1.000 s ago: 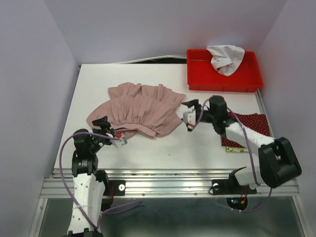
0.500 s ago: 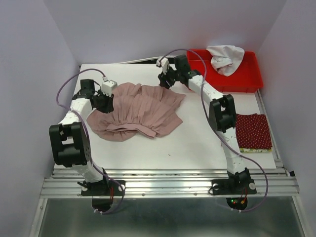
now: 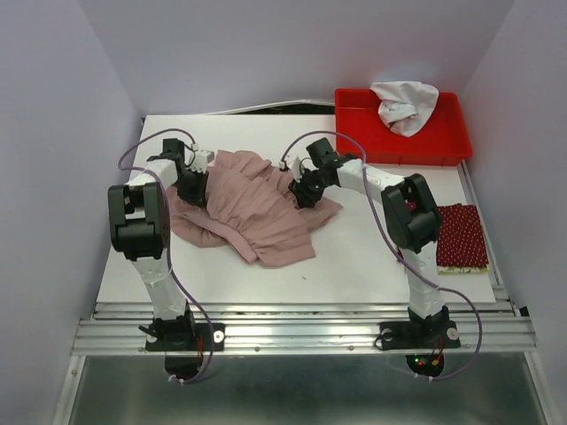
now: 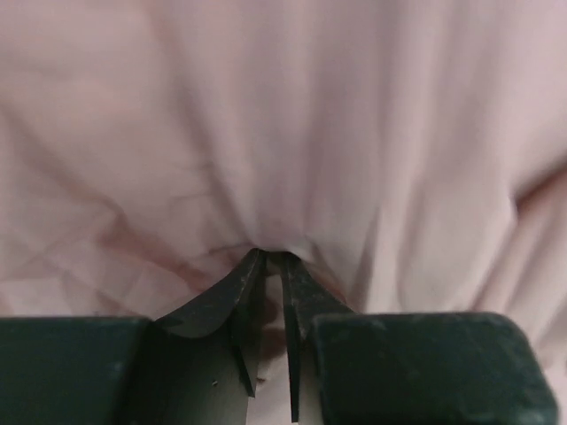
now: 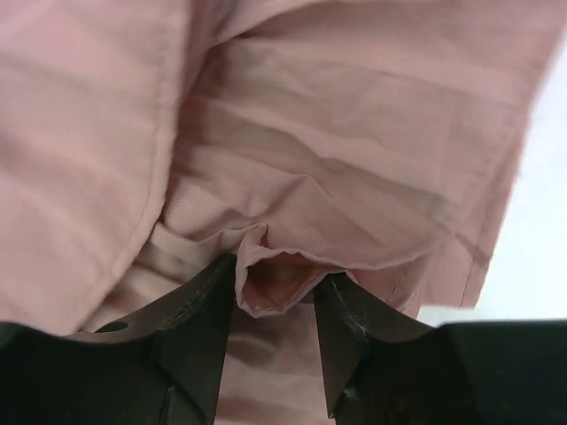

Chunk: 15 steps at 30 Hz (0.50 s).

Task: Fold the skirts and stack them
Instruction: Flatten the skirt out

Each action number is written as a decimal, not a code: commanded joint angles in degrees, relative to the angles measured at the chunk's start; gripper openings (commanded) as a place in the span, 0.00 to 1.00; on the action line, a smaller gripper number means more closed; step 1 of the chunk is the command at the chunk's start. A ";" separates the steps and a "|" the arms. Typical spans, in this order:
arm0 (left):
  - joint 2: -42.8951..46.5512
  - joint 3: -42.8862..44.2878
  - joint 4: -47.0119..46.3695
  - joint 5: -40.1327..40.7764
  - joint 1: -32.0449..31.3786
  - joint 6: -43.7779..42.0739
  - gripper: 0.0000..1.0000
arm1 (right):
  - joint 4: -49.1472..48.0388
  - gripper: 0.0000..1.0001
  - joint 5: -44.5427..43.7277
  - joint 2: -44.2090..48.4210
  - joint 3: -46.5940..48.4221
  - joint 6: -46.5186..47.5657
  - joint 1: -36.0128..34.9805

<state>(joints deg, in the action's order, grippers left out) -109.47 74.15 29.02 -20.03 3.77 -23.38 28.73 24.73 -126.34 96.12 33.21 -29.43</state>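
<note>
At mid-bench: we find the dusty-pink skirt [image 3: 252,212] lying bunched and rumpled on the white bench [image 3: 354,266], between our two arms.
Grip of the left jaws: they sit at the skirt's far left edge. In our left wrist view they stand almost together, nipping a thin pucker of the pink cloth.
Grip of the right jaws: they sit at the skirt's right side. They stand narrow, with a fold of the pink cloth bulging up between them. Bare bench shows just past the cloth's edge.
Lie of the cloth: pleats run across the heap, and one flap reaches toward the near edge.
Right edge of the bench: we see the dark red dotted skirt [image 3: 462,235] folded flat, well apart from the pink one and partly behind our right arm.
Under it: the yellow-green skirt [image 3: 461,269] shows only as a thin strip along the near side.
Far right corner: a red tray [image 3: 354,146] holds a crumpled white cloth [image 3: 405,104].
</note>
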 commanded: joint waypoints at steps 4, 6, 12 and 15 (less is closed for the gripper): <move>-7.43 18.21 -3.45 1.68 -0.69 -1.66 0.34 | 7.40 0.49 5.32 9.53 -12.79 -8.50 -4.50; -5.50 20.24 -2.48 0.09 -0.78 -4.47 0.41 | 7.74 0.52 7.43 12.25 -11.92 -13.41 -4.50; 14.87 8.67 0.07 -5.63 -0.87 -20.63 0.54 | 10.11 0.76 2.81 20.95 -7.78 -13.55 -4.50; 28.58 -2.99 1.57 -7.12 -0.96 -30.13 0.57 | 9.68 0.81 -2.03 27.54 -13.39 -6.71 -4.50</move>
<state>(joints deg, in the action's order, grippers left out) -98.17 80.79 27.14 -22.55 3.09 -39.62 38.28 27.53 -108.07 84.55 21.12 -34.44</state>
